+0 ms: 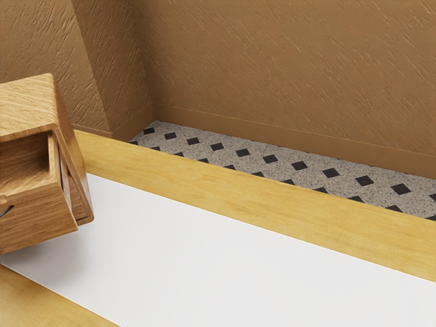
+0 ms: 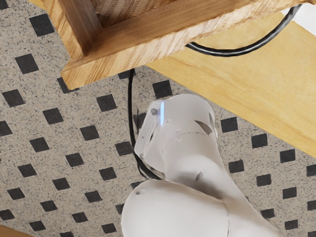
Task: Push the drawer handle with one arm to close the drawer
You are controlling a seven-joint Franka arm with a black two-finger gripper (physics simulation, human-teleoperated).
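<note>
No readable text or numbers anywhere.

Cabinet (image 1: pixel 30 102) cropped, drawer (image 1: pixel 41 219) cut off, handle (image 1: pixel 7 211) clipped in exterior view

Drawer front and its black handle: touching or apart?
Touching. In the wrist view, the black handle arcs out from the drawer front, its ends meeting the wood.
</note>
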